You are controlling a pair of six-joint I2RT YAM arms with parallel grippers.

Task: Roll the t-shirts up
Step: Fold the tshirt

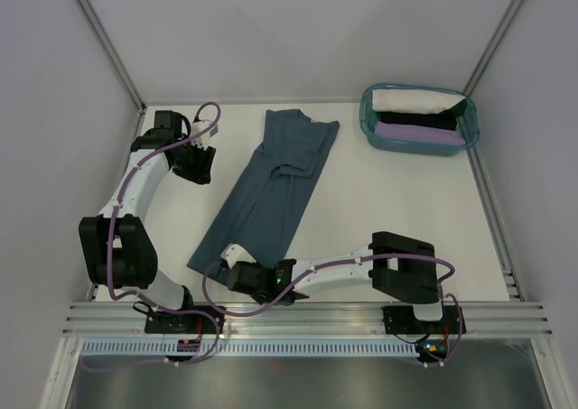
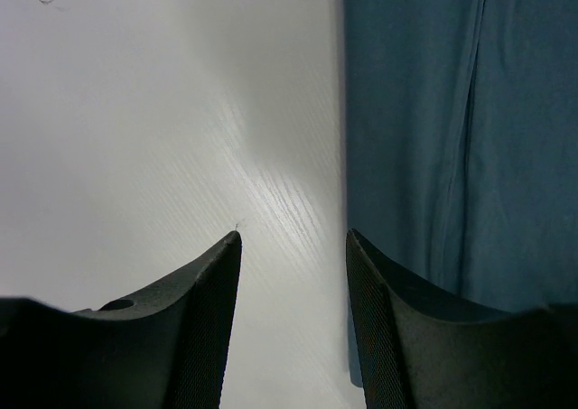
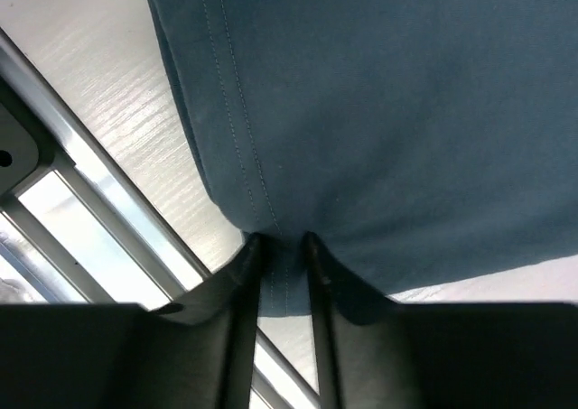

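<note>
Your right gripper (image 3: 282, 239) stood at the near edge of the table (image 1: 388, 192), fingers pinched onto the hem of the slate-blue t-shirt (image 1: 271, 188); that shirt lay folded lengthwise, running diagonally up the table; your left gripper (image 2: 293, 237) hung open beside its far left edge, holding nothing; a white bundle (image 1: 411, 99), a black bundle (image 1: 415, 118) and a lilac bundle (image 1: 411, 132) filled the teal basket (image 1: 368, 125), far right.

teal basket (image 1: 417, 148), probably plastic, far right corner of white table (image 1: 379, 201); metal rail (image 1: 307, 314) along near edge.

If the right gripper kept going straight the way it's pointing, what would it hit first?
The blue t-shirt, most likely: its hem already sits inside the right gripper.
</note>
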